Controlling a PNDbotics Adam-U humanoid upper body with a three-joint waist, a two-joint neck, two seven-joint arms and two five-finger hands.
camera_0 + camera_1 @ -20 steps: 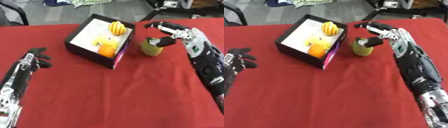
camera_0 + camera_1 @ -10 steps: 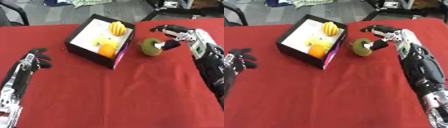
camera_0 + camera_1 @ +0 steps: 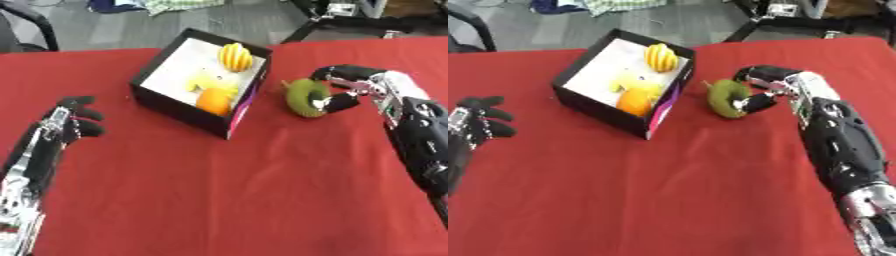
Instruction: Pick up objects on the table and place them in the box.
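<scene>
A green round fruit lies on the red table just right of the black box. My right hand reaches open round the fruit from the right, fingers above it and thumb below. Inside the white-lined box lie a yellow ribbed fruit at the far end, a pale yellow thing in the middle and an orange near the front wall. At the table's left side my left hand hovers with its fingers curled and nothing in it.
The red cloth covers the whole table. Beyond the far edge is grey floor with a black chair at the left, cloth items and black stands at the right.
My right hand has closed in on the green fruit from the right, and the fruit has rolled a little. The left hand has not moved.
</scene>
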